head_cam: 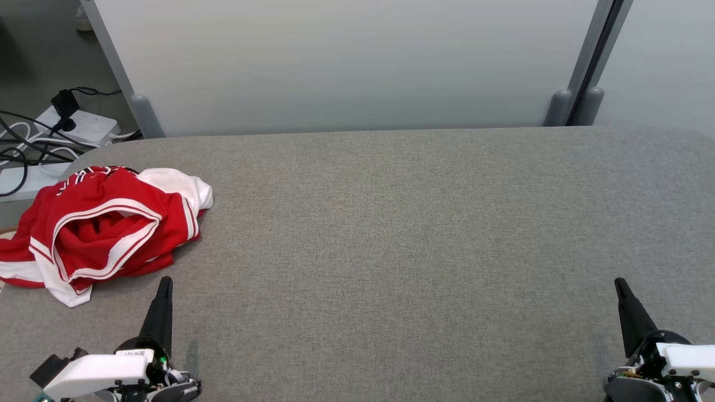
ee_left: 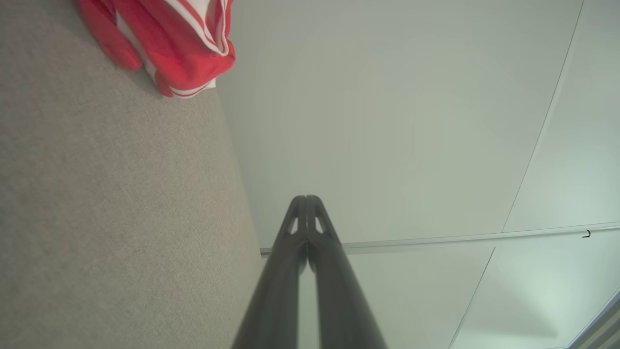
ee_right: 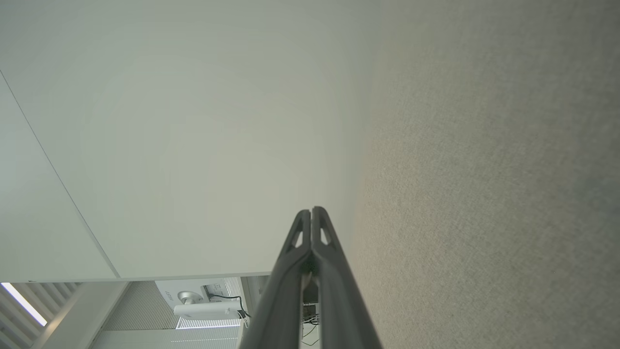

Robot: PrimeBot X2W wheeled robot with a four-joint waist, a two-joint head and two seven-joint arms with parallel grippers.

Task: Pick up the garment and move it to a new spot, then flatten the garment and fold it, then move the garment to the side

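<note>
The garment [head_cam: 106,223], a red piece with white stripes and a white part, lies crumpled in a heap near the left edge of the grey fabric table [head_cam: 391,234]. In the left wrist view the garment [ee_left: 169,43] shows at the top left. My left gripper [head_cam: 165,282] is shut and empty, its tips just below the heap's near edge, not touching it. In its own view the left gripper [ee_left: 306,198] has both fingers pressed together. My right gripper [head_cam: 619,282] rests shut and empty at the lower right, far from the garment; the right wrist view shows the right gripper [ee_right: 311,211] closed.
A pale partition wall [head_cam: 346,61] stands right behind the table's far edge. Beyond the table's left end, a power strip with black cables [head_cam: 72,125] lies on the floor. The table's rounded left corner is close to the heap.
</note>
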